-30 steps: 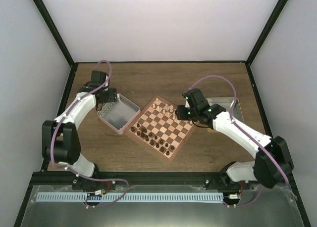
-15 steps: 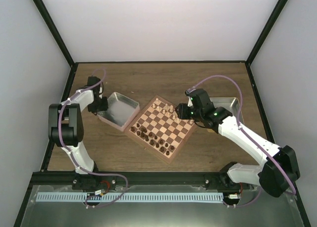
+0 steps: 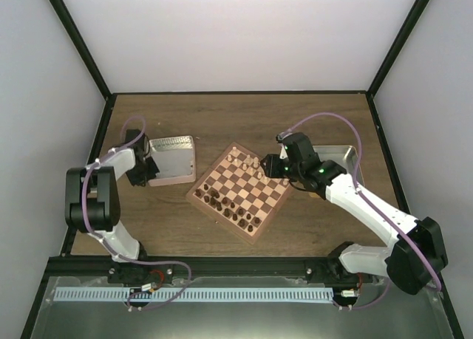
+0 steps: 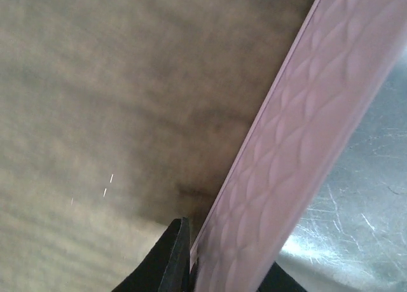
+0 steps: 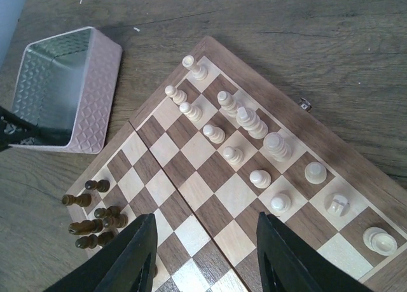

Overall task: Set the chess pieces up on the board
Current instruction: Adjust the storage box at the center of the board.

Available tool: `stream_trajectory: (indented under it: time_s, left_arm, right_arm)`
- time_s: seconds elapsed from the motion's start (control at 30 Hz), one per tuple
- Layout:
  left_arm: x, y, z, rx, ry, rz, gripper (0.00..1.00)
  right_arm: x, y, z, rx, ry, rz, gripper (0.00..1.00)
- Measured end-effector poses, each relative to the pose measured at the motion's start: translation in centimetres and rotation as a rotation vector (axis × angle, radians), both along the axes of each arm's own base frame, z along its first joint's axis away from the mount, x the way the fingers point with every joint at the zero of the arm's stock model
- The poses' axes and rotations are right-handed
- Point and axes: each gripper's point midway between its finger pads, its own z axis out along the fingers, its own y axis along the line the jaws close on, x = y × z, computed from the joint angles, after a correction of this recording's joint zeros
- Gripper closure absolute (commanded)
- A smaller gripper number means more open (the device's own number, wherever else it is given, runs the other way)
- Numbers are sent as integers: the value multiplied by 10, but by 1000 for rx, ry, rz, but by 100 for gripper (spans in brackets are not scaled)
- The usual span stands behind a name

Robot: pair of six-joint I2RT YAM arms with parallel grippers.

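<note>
Clamping the tray wall (image 4: 299,146), left fingers (image 4: 168,263) sit clear of the board (image 3: 247,187); right fingers (image 5: 137,254) gape above it.

The wooden board (image 3: 247,189) lay flat, turned diamond-wise. The light beige pieces (image 5: 233,155), perhaps a dozen, stood upright in two ragged rows along its far right edge.

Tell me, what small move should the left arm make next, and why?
Probably open the left end effector and let go of the tin: its fingers pinch the tin's wall, the tin looks empty in the right wrist view, and it sits apart from the board.
</note>
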Motion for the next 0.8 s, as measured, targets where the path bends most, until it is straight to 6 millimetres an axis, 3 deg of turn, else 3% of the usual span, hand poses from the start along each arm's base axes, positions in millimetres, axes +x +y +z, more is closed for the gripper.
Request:
stream_trajectory:
  time_s: [0.13,0.3,0.6,0.7,0.8]
  left_arm:
    - [-28,-9,1,-68,-28,105,86]
    - [-54,-17,6,-145,-68,253,79]
    - [-44,-19,24,-198,-167,345,57]
    - [-44,-12,28,-155,-164,334,56]
    - [-35,-3,44,-94,-196,293,54]
  right_arm:
    - [-1,0,-4,2,5,4,55]
    - [-4,0,-11,-1,20,6,55]
    - [-3,1,-10,4,16,7,55]
    - [-3,1,-10,4,15,8,55]
    - [-4,0,-9,5,13,8,55]
